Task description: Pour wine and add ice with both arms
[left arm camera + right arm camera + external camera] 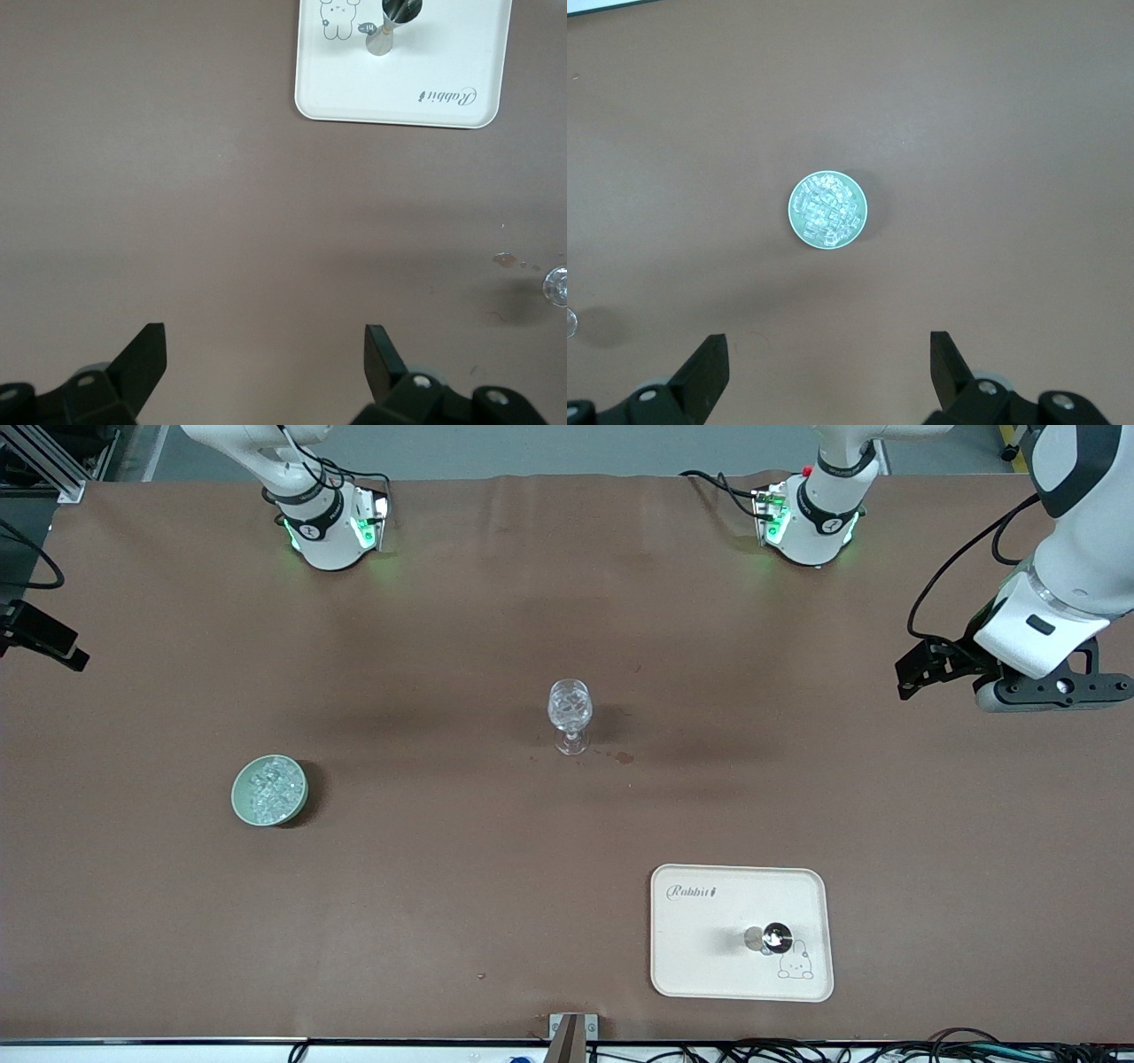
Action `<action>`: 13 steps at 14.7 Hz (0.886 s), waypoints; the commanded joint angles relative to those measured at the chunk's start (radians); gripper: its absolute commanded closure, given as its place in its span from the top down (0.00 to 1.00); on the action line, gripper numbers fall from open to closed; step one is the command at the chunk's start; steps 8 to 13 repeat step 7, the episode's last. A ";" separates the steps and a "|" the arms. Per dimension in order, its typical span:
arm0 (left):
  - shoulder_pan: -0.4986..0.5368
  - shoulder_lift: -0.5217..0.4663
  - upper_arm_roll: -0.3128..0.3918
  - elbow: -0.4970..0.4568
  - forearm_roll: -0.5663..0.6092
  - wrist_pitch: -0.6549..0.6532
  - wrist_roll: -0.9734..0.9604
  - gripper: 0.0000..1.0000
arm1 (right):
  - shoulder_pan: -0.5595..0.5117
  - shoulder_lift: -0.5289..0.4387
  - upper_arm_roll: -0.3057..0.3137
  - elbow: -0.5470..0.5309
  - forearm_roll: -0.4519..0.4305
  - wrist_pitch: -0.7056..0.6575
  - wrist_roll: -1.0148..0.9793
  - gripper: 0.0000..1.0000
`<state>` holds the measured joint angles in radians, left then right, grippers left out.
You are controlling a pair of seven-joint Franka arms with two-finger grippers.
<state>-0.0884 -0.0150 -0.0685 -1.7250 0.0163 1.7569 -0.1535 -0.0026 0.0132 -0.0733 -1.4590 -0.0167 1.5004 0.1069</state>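
Note:
The small silver measuring cup [771, 938] that stands for the wine is upright on a cream tray [709, 965] near the front camera. It also shows in the left wrist view [390, 22]. The ice [270, 790] is a heap of clear cubes in a pale green bowl [236, 790] toward the right arm's end, and it shows in the right wrist view [827, 208]. A patterned stemmed glass [570, 713] stands mid-table. My left gripper [266, 354] is open and empty, high over bare table at the left arm's end [1054, 688]. My right gripper [830, 359] is open and empty, high above the table near the bowl [790, 210].
The tray [443, 53] has a rabbit print. Small dark stains [625, 757] lie beside the glass. The glass's foot [558, 285] shows at the edge of the left wrist view. Brown cloth covers the table. Both arm bases stand along the edge farthest from the front camera.

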 commanded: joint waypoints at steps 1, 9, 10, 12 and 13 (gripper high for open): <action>-0.008 0.000 0.009 0.013 -0.015 -0.008 0.055 0.99 | -0.004 -0.022 0.000 -0.023 0.011 0.004 -0.012 1.00; -0.005 -0.002 0.009 0.013 -0.026 -0.010 0.063 0.99 | -0.002 -0.022 0.001 -0.023 0.011 0.004 -0.012 1.00; -0.005 -0.002 0.009 0.013 -0.026 -0.010 0.063 0.99 | -0.002 -0.022 0.001 -0.023 0.011 0.004 -0.012 1.00; -0.005 -0.002 0.009 0.013 -0.026 -0.010 0.063 0.99 | -0.002 -0.022 0.001 -0.023 0.011 0.004 -0.012 1.00; -0.005 -0.002 0.009 0.013 -0.026 -0.010 0.063 0.99 | -0.002 -0.022 0.001 -0.023 0.011 0.004 -0.012 1.00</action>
